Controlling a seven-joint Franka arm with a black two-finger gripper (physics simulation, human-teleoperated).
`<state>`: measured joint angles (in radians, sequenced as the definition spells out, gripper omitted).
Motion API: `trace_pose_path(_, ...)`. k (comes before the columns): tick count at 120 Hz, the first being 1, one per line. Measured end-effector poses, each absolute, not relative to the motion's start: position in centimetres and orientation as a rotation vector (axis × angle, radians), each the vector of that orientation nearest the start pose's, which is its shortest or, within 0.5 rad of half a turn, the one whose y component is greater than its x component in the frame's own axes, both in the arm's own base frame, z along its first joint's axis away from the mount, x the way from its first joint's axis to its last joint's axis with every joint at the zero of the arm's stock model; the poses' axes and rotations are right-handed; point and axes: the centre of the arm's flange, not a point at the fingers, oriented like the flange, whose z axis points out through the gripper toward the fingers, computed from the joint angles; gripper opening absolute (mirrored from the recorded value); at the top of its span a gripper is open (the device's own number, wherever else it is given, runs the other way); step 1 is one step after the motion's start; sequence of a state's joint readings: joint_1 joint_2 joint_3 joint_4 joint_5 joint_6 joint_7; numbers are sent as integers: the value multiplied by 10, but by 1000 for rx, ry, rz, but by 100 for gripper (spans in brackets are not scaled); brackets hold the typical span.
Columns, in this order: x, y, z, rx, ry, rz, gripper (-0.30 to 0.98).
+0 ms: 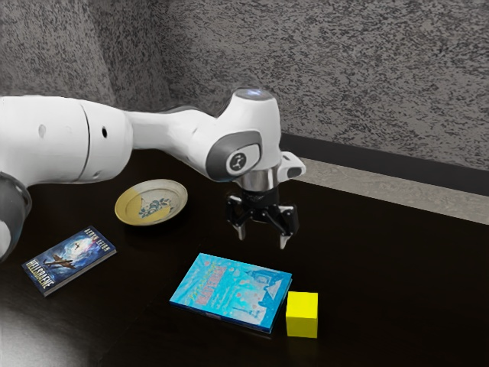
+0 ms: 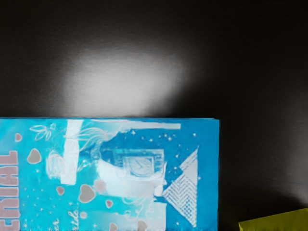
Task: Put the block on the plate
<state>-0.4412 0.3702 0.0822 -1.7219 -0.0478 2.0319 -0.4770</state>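
While the fingers point(image 1: 288, 220) hang above the dark surface point(image 1: 397, 283), pointing down, they stand wide apart and have hold of nothing. The white arm point(image 1: 256, 134) reaches in from the exterior view's left and carries them clear of everything on the surface.

Nearest below is a bright blue book point(image 1: 233, 290), lying flat, its cover printed with pale drawings and reddish lettering; the wrist view shows small hearts, stars and a zigzag-patterned triangle on it. Just beside the book's short edge, toward the exterior view's right, sits the yellow block point(image 1: 302, 315), upright on the surface. The wrist view shows a narrow strip of dark surface between the block and the book, so the two are apart.

Farther out, toward the exterior view's left, is the plate point(image 1: 130, 211), round and shallow, its glaze part yellow and part greyish, with a blue-grey plant pattern in the middle. It lies well apart from the block, with the blue book roughly between them. Near the plate, and closer to the exterior camera, a dark book point(image 1: 69, 260) with a blue and white picture lies flat. Beyond the surface are a pale floor point(image 1: 428, 200) and a mottled grey wall point(image 1: 367, 76).
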Motion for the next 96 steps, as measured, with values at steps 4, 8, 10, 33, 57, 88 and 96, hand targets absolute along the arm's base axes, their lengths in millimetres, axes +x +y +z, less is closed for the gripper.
trace_pose_path(4, 601, -244, 357, -3122, -224, 89, 69)
trace_pose_path(8, 600, -252, 348, -3123, -240, 83, 69)
trace_pose_path(10, 599, -256, 345, -3124, -247, 77, 69)
trace_pose_path(33, 597, -286, 321, -3133, -362, 17, 69)
trace_pose_path(57, 580, -315, 302, -3144, -493, 32, 69)
trace_pose_path(88, 558, -324, 287, -3123, -649, 72, 69)
trace_pose_path(96, 556, -327, 286, -3119, -684, 65, 69)
